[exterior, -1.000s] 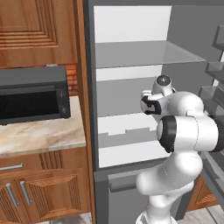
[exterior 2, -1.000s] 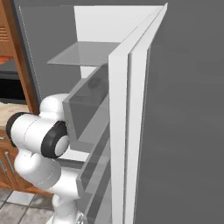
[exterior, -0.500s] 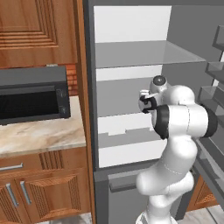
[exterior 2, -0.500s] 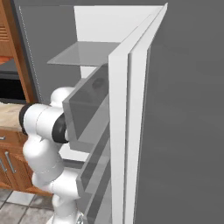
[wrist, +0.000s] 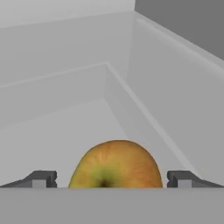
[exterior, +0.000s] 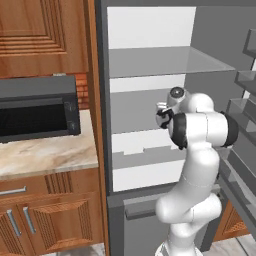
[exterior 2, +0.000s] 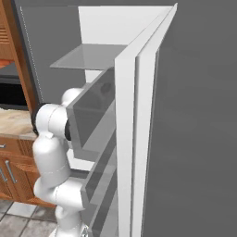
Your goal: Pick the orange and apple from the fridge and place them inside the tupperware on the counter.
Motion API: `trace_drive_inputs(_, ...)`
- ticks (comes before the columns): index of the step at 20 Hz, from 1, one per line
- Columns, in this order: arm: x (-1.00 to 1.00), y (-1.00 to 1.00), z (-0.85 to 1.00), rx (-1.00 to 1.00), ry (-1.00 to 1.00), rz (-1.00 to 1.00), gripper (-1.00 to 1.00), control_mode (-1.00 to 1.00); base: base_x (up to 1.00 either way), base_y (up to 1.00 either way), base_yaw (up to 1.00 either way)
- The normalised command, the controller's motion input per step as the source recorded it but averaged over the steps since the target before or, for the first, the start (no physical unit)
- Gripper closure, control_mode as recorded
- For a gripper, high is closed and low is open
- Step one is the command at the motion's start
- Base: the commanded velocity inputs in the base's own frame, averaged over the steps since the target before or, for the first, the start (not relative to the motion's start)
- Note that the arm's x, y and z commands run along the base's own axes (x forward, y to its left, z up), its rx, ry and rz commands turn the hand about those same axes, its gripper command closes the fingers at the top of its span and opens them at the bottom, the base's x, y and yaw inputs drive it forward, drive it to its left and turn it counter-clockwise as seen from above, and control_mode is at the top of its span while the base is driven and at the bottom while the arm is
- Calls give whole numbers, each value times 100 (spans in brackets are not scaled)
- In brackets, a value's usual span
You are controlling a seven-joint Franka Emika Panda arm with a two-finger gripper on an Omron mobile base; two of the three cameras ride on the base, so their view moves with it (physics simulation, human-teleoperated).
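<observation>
Golden-brown, the apple (wrist: 115, 165) sits on a white fridge (exterior: 150, 95) shelf, squarely between the fingers (wrist: 40, 178) of the gripper (wrist: 112, 180), which stand wide apart, apparently lined up to close on it.

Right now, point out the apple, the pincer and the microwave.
apple (wrist: 116, 165), hand view, middle of its golden-brown skin.
pincer (wrist: 111, 179), hand view, midway between its two open tips.
microwave (exterior: 35, 112), left base view, its dark door.
</observation>
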Motion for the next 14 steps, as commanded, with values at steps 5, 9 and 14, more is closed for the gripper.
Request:
trace_drive_inputs(5, 19, -4, -22, 0, 0, -2, -100, -100, 0, 0, 0)
trace_drive_inputs(9, 1, -7, -33, 0, 0, -3, 100, -100, 0, 0, 0)
trace_drive_inputs(14, 0, -1, -50, 0, 1, -5, 100, -100, 0, 0, 0)
